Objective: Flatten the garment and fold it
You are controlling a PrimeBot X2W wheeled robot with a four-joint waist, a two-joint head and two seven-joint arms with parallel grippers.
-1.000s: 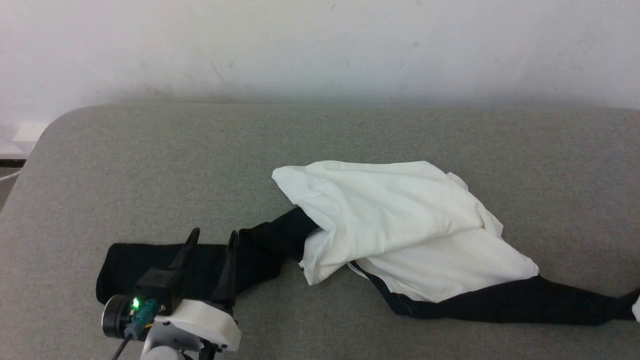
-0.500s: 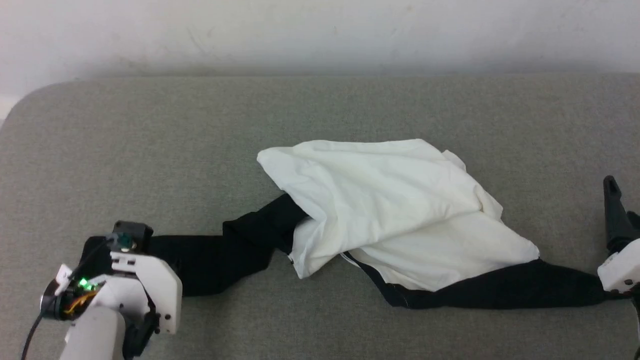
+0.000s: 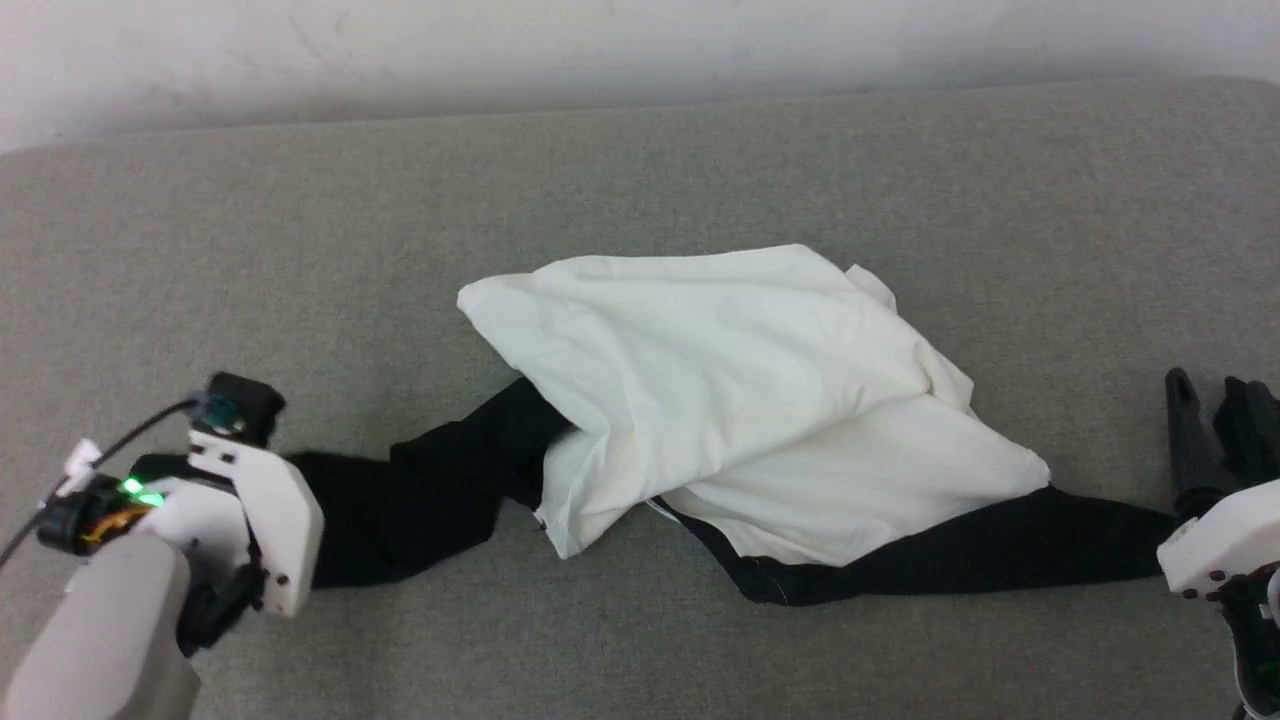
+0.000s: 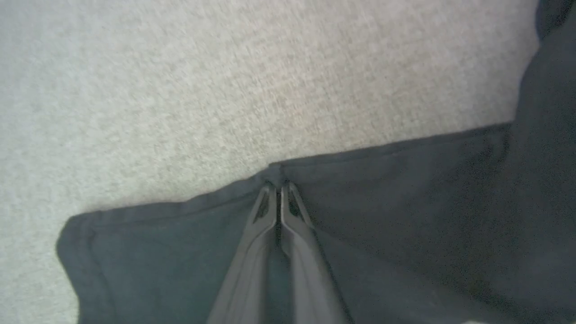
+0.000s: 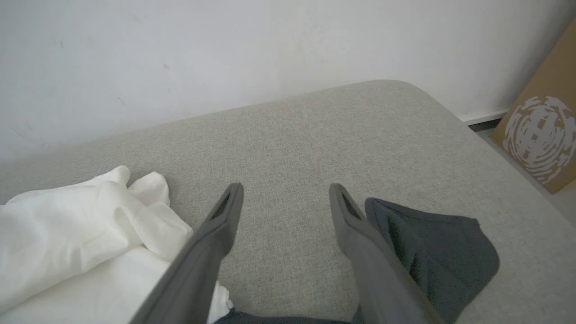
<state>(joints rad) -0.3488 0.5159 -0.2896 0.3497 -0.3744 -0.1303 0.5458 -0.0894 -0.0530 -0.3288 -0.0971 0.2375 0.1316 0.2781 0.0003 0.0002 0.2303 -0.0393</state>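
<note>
Left end effector (image 4: 280,187) pinched on garment (image 3: 720,400) sleeve; right end effector (image 5: 285,187) spread open; cardboard box (image 5: 540,135) print unreadable.

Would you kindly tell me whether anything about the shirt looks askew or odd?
Yes: the shirt lies askew on the cushion, its white body bunched and folded over itself, black sleeves trailing to either side. No tear or stain shows.

Left gripper (image 4: 280,189) now clamped on garment (image 4: 405,216) sleeve — right gripper (image 5: 285,191) arrived, open.
</note>
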